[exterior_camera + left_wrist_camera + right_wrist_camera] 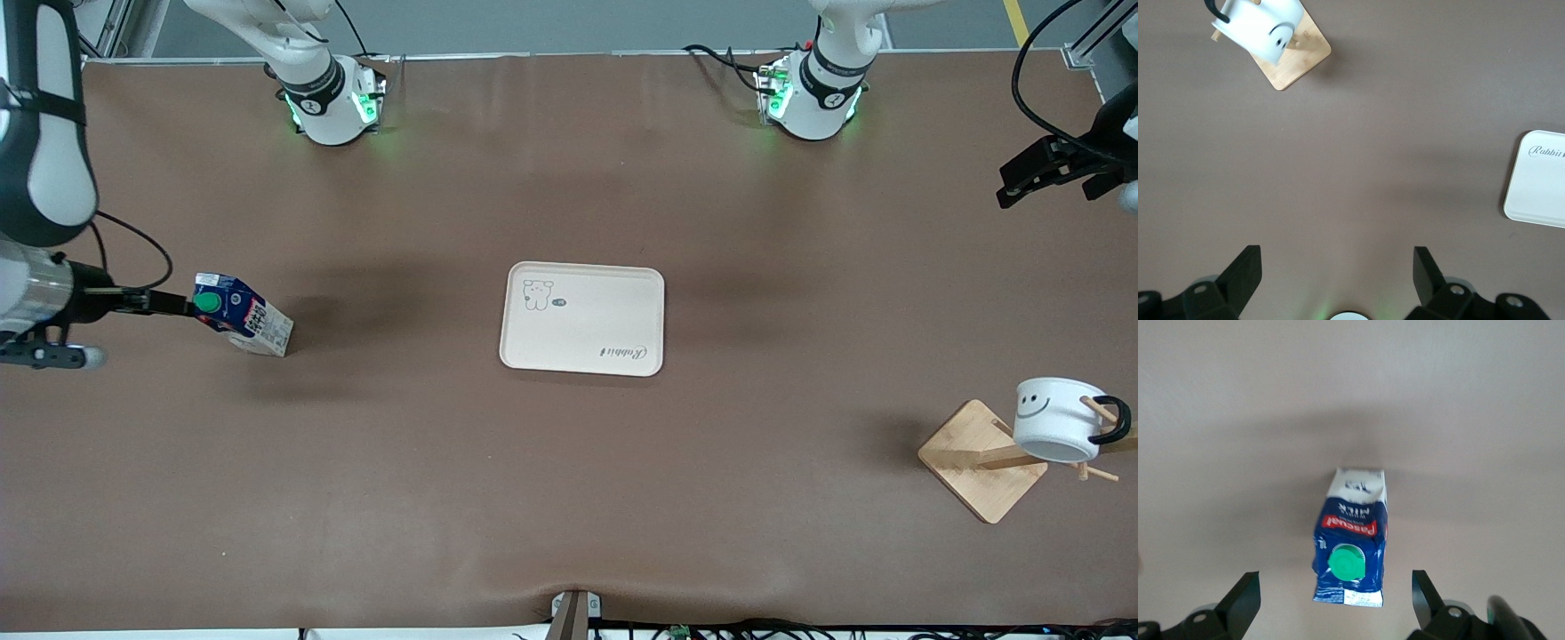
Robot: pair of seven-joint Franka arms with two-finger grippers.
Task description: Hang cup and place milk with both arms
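The milk (242, 313) stood toward the right arm's end of the table, under the right gripper (1335, 603) — jaws wide, holding nothing. The cup (1060, 419) hung on the wooden rack (983, 460); the left gripper (1337, 280) hovered well apart, spread and empty.

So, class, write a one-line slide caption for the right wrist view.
Open right gripper poised above the upright milk carton on the brown table.

White arms (311, 71), green-lit bases
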